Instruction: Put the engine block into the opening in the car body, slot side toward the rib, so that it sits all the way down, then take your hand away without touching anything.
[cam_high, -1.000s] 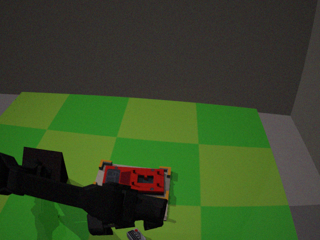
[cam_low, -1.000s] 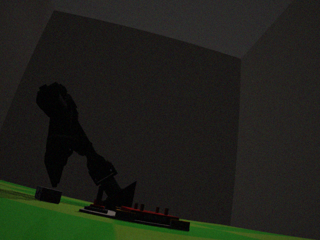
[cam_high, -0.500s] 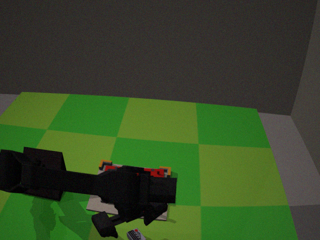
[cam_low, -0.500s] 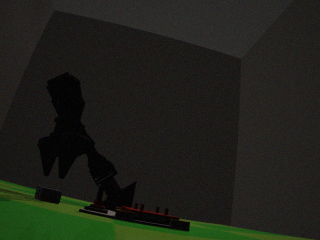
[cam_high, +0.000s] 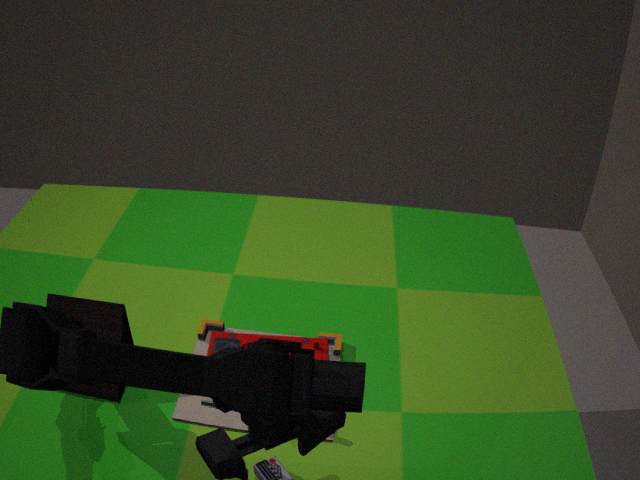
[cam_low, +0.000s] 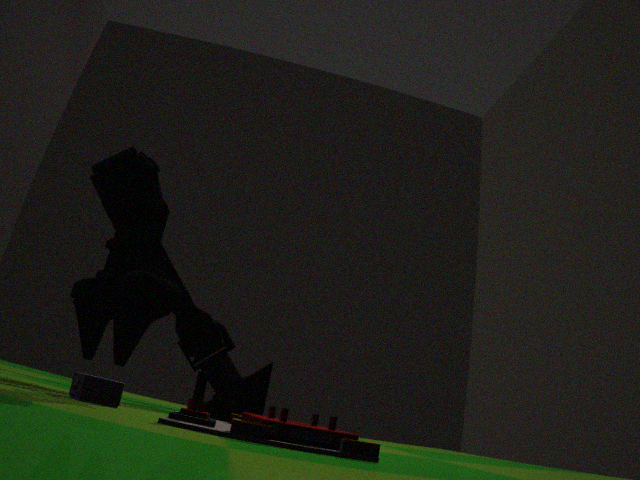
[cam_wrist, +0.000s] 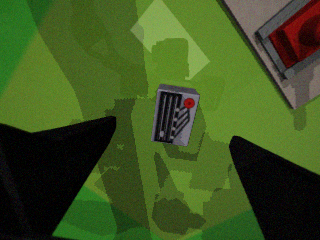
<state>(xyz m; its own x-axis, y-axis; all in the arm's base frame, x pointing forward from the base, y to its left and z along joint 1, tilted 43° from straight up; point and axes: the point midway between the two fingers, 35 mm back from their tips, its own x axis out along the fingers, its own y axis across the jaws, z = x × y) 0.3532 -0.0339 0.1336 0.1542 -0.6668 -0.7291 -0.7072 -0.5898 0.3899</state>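
Note:
The engine block (cam_high: 271, 469) (cam_low: 97, 390) (cam_wrist: 175, 117) is a small grey block lying on the green checkered mat. In the wrist view its black slots are at the left and its red dot at the upper right. My gripper (cam_low: 104, 360) (cam_wrist: 173, 131) is open and empty above the block, with one finger on each side of it in the wrist view. The red car body (cam_high: 248, 336) (cam_low: 299, 421) lies on the pale board, with upright pegs on top. My arm hides much of it in the top view, and its opening and rib are hidden.
The pale board (cam_high: 206, 413) (cam_wrist: 255, 25) lies beside the block. Orange-and-dark corner brackets (cam_high: 211, 325) stand around the car body. A red part (cam_low: 195, 404) (cam_wrist: 295, 42) with a tall dark post sits in a grey holder on the board's near side. A dark box (cam_high: 87, 315) stands behind the arm.

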